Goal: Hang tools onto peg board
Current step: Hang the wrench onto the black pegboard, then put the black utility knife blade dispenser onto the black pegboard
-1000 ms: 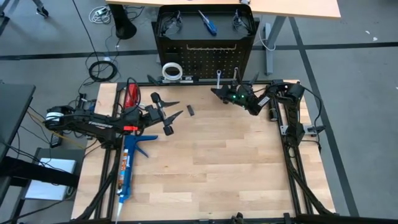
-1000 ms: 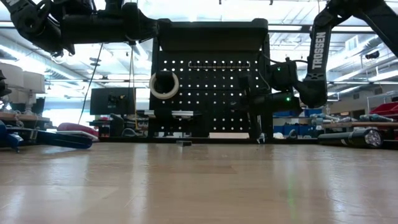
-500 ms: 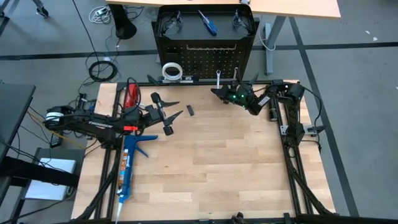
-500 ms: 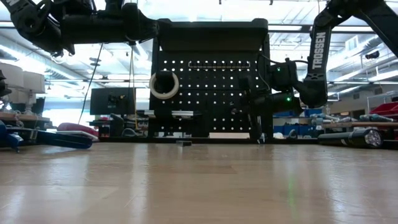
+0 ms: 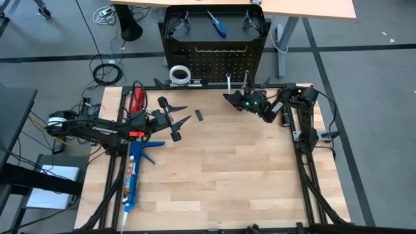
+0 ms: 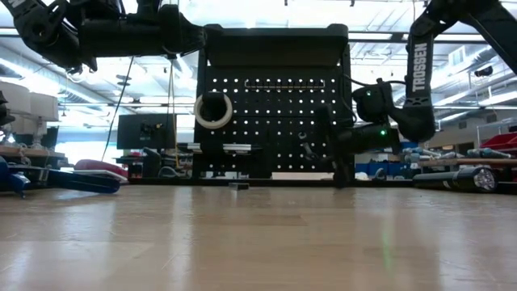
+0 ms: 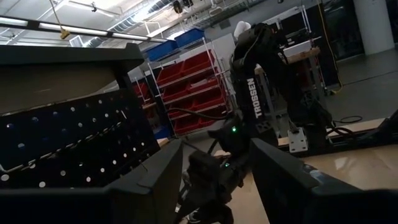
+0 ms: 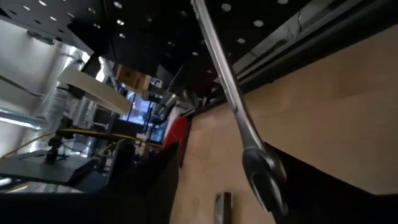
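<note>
The peg board stands upright at the far edge of the bench, and the right claw sits low just in front of its right part, fingers parted and gripping nothing. In the right wrist view a silver wrench hangs down the board's face between those fingers, its open end near the bench top, with no finger visibly touching it; from above, a wrench and a second one show side by side at the board's lower right. A white tape roll hangs on the left of the board, seen in the low view as a ring against the holes. On the board's top lie two safety glasses with a blue-handled screwdriver between them. A small dark tool lies flat on the bench, near the left claw, which is held above the left part of the bench, wide open and empty. A red-handled tool and a blue caulking gun lie along the bench's left edge
</note>
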`<move>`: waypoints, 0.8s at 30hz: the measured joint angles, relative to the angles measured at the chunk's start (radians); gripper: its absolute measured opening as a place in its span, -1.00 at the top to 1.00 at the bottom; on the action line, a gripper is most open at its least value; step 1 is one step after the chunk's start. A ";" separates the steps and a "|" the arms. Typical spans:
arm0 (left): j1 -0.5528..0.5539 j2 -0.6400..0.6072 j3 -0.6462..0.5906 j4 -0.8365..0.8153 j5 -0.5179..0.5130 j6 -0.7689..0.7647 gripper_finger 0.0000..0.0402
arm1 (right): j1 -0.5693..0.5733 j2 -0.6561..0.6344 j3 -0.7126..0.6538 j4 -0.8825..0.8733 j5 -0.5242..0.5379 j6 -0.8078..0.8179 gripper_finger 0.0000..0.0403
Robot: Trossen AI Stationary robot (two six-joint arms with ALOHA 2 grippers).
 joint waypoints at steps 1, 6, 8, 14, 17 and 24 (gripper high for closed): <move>0.000 0.000 0.000 0.000 0.000 0.000 0.04 | 0.002 0.000 -0.005 0.006 0.008 -0.005 -0.13; 0.000 0.000 0.000 -0.001 0.000 0.000 0.04 | 0.006 -0.006 -0.023 0.014 0.013 0.024 -0.20; 0.000 0.000 0.000 -0.001 0.000 -0.004 0.04 | 0.010 -0.014 -0.032 0.004 0.004 0.042 -0.20; 0.000 0.000 0.000 -0.001 0.000 -0.016 0.04 | 0.042 -0.055 -0.094 -0.002 -0.012 0.095 -0.21; 0.000 0.000 0.000 -0.001 0.000 -0.018 0.04 | 0.055 -0.079 -0.137 -0.002 -0.013 0.118 -0.21; 0.000 0.000 0.000 -0.001 -0.010 -0.023 0.04 | 0.113 -0.181 -0.189 -0.035 -0.008 0.051 -0.20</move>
